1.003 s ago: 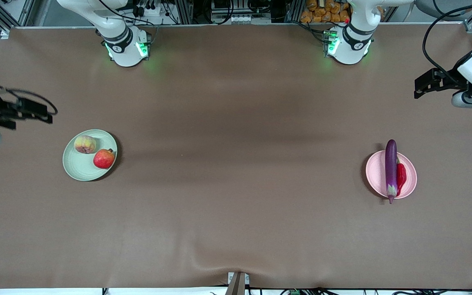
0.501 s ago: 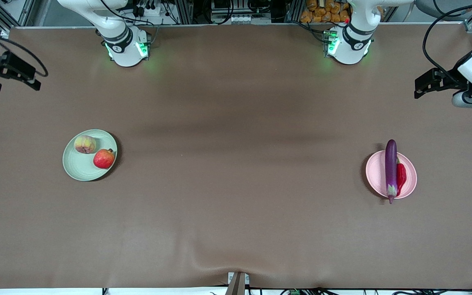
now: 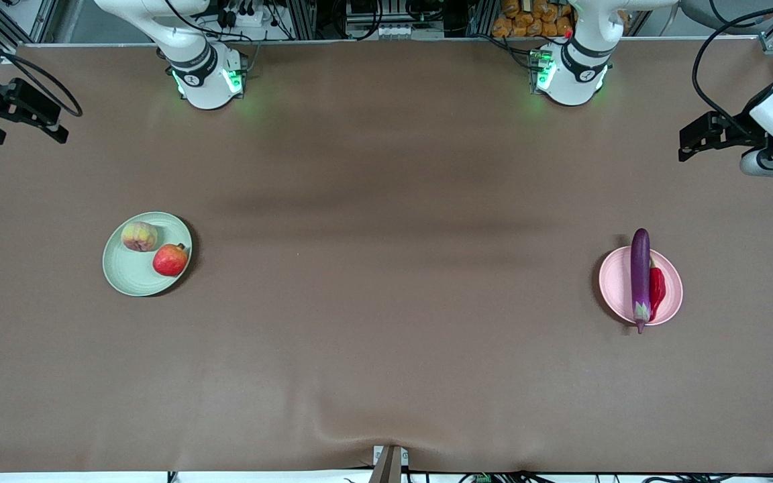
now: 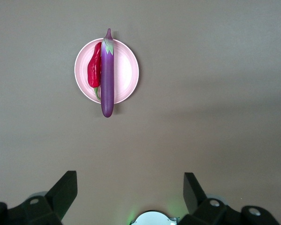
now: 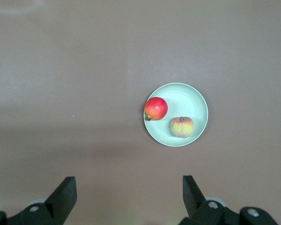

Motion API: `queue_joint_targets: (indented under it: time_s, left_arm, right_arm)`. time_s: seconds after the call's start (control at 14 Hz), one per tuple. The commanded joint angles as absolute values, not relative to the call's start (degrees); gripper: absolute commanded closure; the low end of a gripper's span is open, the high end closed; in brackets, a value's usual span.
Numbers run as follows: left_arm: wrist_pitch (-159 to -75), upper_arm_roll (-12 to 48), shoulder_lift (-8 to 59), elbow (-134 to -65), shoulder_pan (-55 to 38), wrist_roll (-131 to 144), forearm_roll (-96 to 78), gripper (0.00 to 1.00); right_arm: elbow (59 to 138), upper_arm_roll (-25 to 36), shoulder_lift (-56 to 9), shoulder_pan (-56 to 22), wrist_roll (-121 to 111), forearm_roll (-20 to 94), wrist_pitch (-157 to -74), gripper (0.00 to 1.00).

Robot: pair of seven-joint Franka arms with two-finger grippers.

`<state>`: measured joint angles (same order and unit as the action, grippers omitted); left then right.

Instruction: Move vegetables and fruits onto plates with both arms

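The pale green plate lies toward the right arm's end of the table and holds the peach and the red pomegranate. The pink plate lies toward the left arm's end and holds the purple eggplant, whose ends overhang the rim, with the red chili beside it. My right gripper is open and empty, high over its end of the table. My left gripper is open and empty, high over the other end. The left wrist view shows the eggplant, chili and pink plate. The right wrist view shows the pomegranate, peach and green plate.
The brown table cover spans the view. The right arm's base and the left arm's base stand at the table's edge farthest from the front camera. A small bracket sits at the nearest edge.
My right gripper has pulled back from beside the green plate toward the robots' edge of the table. The left arm, plates and food have not moved.
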<state>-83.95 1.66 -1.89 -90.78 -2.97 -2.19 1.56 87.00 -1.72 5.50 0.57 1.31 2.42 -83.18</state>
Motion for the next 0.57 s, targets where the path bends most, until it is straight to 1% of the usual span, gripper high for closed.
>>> queue_joint_targets:
  time_s: [0.0, 0.5]
  left_arm:
    - [-83.0, 1.8, -1.8, -89.9, -2.6, -2.1, 1.1, 0.0]
    - [-83.1, 1.8, -1.8, -89.9, -2.7, -2.1, 1.1, 0.0]
  right_arm:
    - [83.9, -0.1, 3.3, 1.3, -2.6, 2.5, -82.4, 0.0]
    - [84.0, 0.6, 3.4, 0.5, -1.9, 2.7, -81.5, 0.0]
